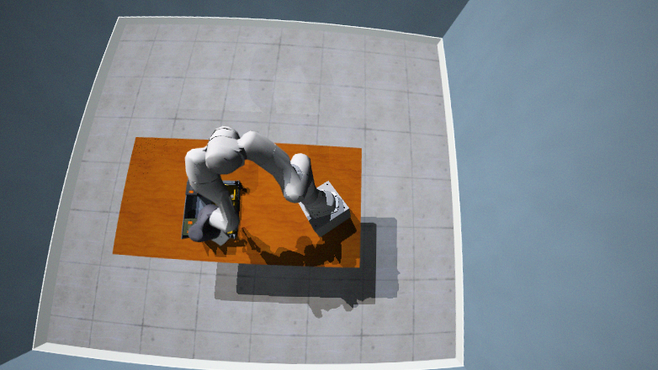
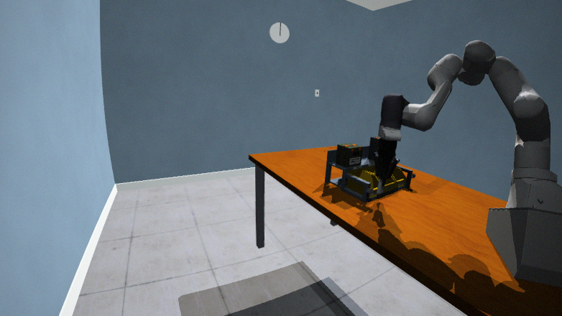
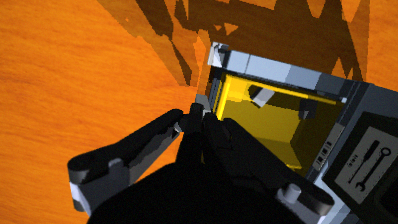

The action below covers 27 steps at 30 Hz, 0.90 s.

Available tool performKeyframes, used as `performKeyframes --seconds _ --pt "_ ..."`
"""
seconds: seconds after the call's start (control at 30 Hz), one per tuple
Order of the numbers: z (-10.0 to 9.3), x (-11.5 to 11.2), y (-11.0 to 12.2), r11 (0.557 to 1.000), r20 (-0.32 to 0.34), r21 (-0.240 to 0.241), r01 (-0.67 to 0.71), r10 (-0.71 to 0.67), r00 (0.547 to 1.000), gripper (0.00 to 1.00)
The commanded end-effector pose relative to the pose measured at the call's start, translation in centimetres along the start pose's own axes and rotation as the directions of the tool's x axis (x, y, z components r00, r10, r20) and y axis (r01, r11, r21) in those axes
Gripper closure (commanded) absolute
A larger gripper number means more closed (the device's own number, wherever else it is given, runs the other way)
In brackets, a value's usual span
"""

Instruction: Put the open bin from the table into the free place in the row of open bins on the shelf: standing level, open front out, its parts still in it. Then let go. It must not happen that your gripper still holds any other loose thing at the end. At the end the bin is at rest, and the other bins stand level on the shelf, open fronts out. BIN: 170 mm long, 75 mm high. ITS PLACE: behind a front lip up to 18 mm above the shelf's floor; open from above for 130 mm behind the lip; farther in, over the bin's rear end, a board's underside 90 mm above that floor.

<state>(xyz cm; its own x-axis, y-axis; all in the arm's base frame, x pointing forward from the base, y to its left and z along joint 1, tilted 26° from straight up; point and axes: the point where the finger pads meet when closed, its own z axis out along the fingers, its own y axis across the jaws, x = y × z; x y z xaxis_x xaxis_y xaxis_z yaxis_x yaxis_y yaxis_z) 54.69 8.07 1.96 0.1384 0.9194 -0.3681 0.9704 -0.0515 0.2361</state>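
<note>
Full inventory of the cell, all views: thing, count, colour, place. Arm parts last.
Rectangular wooden table: one, orange, on the tiled floor.
Metal shelf rack: one, blue-grey, on the table.
Open plastic bins: at least one, yellow, in the rack's low front; exact count unclear.
Loose parts: at least two, greyish, inside the nearest bin.
Box with tool label: one in the exterior view, dark green with orange, on the rack's upper level.
Round wall clock: one, pale, on the wall.
Seven-joint arm: one, white-grey, on its base at the table's end.
Two-finger gripper: one, black, shut, at the rack's front.
</note>
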Motion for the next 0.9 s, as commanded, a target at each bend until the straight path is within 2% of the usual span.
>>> performKeyframes --seconds 0.0,0.33,0.73,0.87 --pt "-0.1 0.0 -0.1 1.0 -0.002 0.002 -0.007 0.007 1.0 1.0" --pt "-0.7 0.0 -0.1 1.0 -0.002 0.002 -0.007 0.007 1.0 1.0" --pt "-4.6 0.0 -0.1 1.0 -0.002 0.002 -0.007 0.007 1.0 1.0" --pt "-5.2 0.0 -0.1 1.0 -0.002 0.002 -0.007 0.007 1.0 1.0"
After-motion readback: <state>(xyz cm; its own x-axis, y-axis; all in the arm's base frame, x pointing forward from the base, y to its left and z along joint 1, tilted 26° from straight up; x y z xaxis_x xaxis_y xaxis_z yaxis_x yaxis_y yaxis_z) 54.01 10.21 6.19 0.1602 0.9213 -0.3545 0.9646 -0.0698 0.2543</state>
